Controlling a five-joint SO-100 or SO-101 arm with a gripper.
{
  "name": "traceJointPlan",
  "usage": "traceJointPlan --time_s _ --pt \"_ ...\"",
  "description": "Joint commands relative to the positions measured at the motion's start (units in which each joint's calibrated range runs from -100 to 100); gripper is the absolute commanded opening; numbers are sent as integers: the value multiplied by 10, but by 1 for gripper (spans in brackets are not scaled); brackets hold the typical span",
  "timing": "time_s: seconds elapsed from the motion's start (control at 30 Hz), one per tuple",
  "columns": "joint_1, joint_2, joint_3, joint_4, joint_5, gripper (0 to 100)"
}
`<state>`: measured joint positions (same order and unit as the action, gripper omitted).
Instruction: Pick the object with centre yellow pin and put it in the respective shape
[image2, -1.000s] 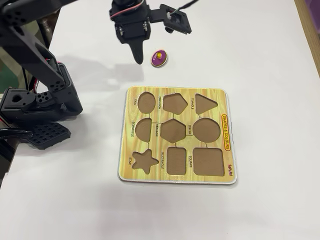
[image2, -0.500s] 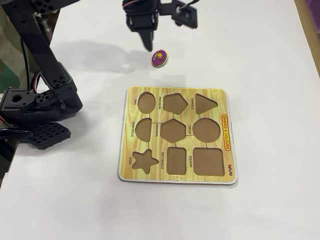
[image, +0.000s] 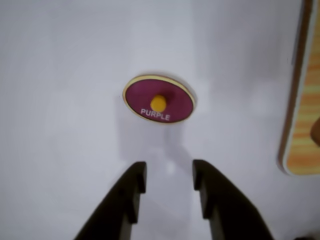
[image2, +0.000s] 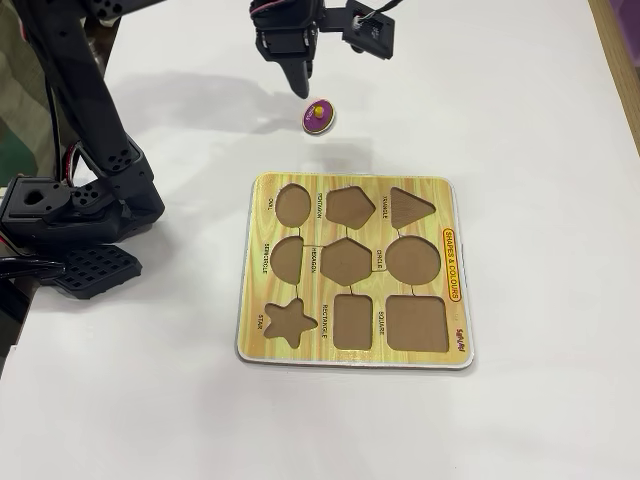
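Wrist view shows the tool (image: 169, 176) parted and empty, short of the purple oval piece (image: 159, 99).

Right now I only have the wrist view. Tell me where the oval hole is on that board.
Observer: In the fixed view, the oval hole is at the board's top left corner, the corner nearest the purple piece.
Operator: Tell me if any hole is already filled.
Observer: None is. All nine holes are empty.
Operator: Say where the gripper is from there.
Observer: The gripper hangs just up and left of the piece in that view, not touching it.
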<state>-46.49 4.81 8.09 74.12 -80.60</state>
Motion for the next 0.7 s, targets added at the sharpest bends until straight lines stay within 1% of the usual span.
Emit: traceJointPlan --time_s 0.0,0.67 --pt "-10 18 -29 -41 -3 11" --pt "-6 80 -30 -49 -3 11"
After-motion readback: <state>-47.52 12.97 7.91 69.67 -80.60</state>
